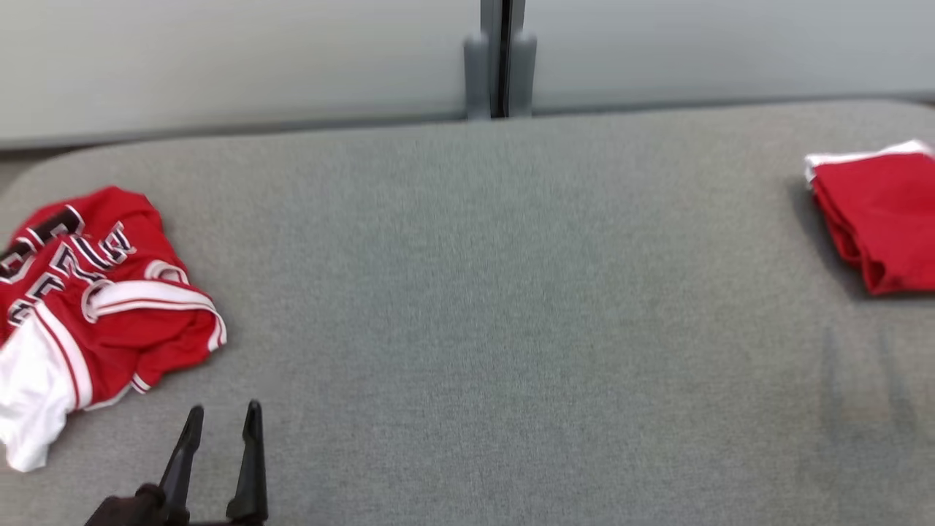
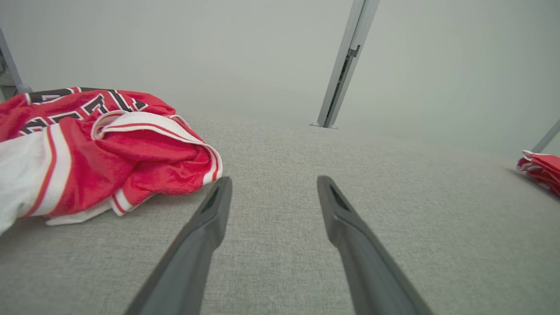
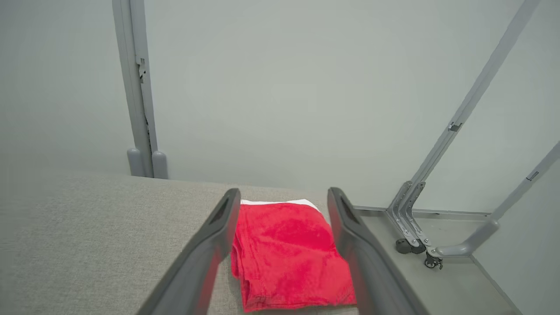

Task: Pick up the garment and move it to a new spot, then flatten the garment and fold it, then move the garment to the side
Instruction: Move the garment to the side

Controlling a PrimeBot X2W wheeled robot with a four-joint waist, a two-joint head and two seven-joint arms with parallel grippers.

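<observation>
A folded red garment (image 1: pixel 880 212) with a white edge lies flat at the far right of the grey padded table (image 1: pixel 497 292). In the right wrist view this folded garment (image 3: pixel 288 253) sits on the table just beyond my right gripper (image 3: pixel 284 192), whose fingers stand apart on either side of it, open and holding nothing. A crumpled red and white jersey (image 1: pixel 95 292) with dark lettering lies at the left edge. My left gripper (image 1: pixel 224 409) is open and empty, just right of and nearer than the jersey (image 2: pixel 109 148), its fingers (image 2: pixel 210 218) low over bare cloth.
A grey post (image 1: pixel 500 58) rises behind the table's far edge against a pale wall. Past the table's right edge there are slanted metal frame legs with a small caster (image 3: pixel 415 227) on the floor. The wide middle of the table is bare grey fabric.
</observation>
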